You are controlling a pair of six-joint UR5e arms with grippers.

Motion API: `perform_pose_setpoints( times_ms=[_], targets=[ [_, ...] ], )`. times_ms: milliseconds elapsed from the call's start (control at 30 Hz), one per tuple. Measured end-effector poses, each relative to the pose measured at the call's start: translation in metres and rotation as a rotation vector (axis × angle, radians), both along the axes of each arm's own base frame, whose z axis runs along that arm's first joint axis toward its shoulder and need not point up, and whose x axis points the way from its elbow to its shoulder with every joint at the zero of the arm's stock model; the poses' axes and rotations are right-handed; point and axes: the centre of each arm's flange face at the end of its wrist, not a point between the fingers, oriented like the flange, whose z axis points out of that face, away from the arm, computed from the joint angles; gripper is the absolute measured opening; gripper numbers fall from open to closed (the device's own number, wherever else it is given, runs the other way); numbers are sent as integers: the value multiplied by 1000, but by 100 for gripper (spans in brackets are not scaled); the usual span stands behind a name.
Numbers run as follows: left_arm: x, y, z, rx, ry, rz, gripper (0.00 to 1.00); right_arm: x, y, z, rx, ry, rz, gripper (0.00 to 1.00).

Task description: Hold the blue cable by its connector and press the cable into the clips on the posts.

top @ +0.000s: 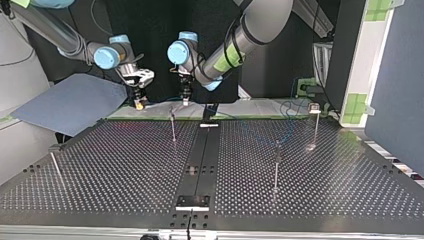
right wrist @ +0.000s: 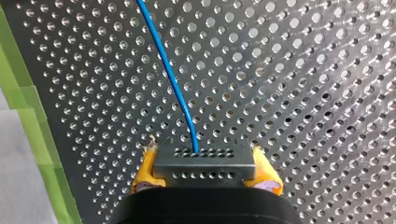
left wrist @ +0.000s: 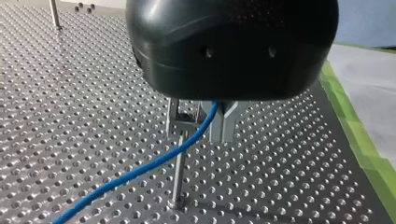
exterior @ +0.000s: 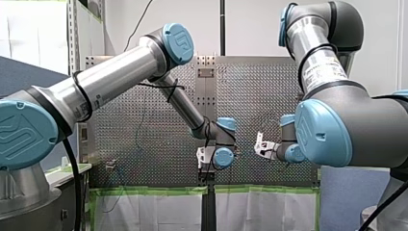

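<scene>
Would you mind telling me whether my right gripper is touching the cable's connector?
Touching: in the right wrist view the yellow pads of my right gripper clamp both ends of the dark connector.

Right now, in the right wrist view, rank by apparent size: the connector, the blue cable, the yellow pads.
1. connector: largest, but nearest the camera.
2-3. blue cable and yellow pads: unsure. The cable is longest but thin, each pad short and wider. The two pads look alike.
</scene>
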Motion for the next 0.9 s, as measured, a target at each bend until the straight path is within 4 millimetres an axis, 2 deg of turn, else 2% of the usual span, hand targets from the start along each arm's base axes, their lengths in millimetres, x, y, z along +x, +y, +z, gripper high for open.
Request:
perform_pose_setpoints(
  times_ms=[300,600,900],
  targets=[
    [1,-4,0,-18,-1,-39,1,0,-16,8,-21,-9,0,0],
    [3,0,-18,-13,20,-54,1,-2,-26,12,-30,-17,-5,0],
    [9,-6,-13,-28,11,-73,1,-9,-34,10,-28,-22,-12,0]
  ],
)
